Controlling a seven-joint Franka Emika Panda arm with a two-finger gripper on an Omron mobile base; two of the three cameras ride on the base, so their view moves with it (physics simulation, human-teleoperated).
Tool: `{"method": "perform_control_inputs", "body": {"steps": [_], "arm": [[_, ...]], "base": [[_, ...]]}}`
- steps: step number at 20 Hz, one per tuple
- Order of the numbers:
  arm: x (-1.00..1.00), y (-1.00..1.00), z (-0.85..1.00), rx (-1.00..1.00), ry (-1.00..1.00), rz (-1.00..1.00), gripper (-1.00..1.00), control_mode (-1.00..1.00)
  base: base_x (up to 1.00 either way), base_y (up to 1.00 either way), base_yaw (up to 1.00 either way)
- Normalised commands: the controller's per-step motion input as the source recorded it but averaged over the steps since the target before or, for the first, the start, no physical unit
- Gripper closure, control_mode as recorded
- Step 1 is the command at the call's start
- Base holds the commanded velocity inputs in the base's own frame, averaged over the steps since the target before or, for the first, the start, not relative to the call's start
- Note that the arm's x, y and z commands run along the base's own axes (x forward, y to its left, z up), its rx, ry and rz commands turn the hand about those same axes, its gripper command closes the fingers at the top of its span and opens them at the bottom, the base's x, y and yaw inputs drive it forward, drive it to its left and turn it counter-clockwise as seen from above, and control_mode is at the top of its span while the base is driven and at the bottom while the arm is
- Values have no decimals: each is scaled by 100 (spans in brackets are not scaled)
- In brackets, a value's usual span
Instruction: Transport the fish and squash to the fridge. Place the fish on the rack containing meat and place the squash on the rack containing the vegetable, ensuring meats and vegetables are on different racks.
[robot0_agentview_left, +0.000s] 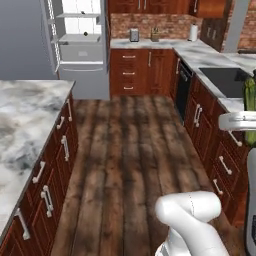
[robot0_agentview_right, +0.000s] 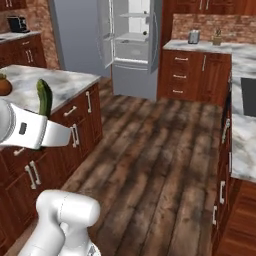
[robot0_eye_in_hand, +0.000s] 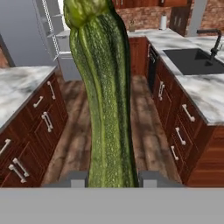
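Note:
The squash (robot0_eye_in_hand: 103, 87), long, dark olive green and bumpy, stands upright between my fingertips (robot0_eye_in_hand: 72, 179), and my gripper (robot0_eye_in_hand: 113, 179) is shut on its lower end. It also shows at the right edge of the left base view, squash (robot0_agentview_left: 248, 92), above my white hand (robot0_agentview_left: 237, 121). In the right base view the squash (robot0_agentview_right: 44, 97) rises behind my arm. The fridge (robot0_agentview_left: 80, 35) (robot0_agentview_right: 131, 35) stands open at the far end of the kitchen, white inside with pale shelves. A small dark round thing (robot0_agentview_left: 86, 34) sits on one shelf. The fish is out of view.
A marble island (robot0_agentview_left: 30, 115) runs along the left. A counter with a dark sink (robot0_agentview_left: 225, 80) runs along the right. The wood floor (robot0_agentview_left: 130, 150) between them leads to the fridge. A brown round thing (robot0_agentview_right: 4, 86) sits on the island.

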Motion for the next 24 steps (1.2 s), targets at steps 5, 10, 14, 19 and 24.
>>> {"method": "perform_control_inputs", "body": {"steps": [5, 10, 14, 19, 24], "arm": [[0, 0, 0, 0, 0, 0, 100, 100], [0, 0, 0, 0, 0, 0, 100, 100], [0, 0, 0, 0, 0, 0, 100, 100], [0, 0, 0, 0, 0, 0, 100, 100], [0, 0, 0, 0, 0, 0, 100, 100]], "base": [[100, 22, -8], [100, 3, -10], [100, -1, -7], [100, 31, -10], [100, 10, -5]]}}
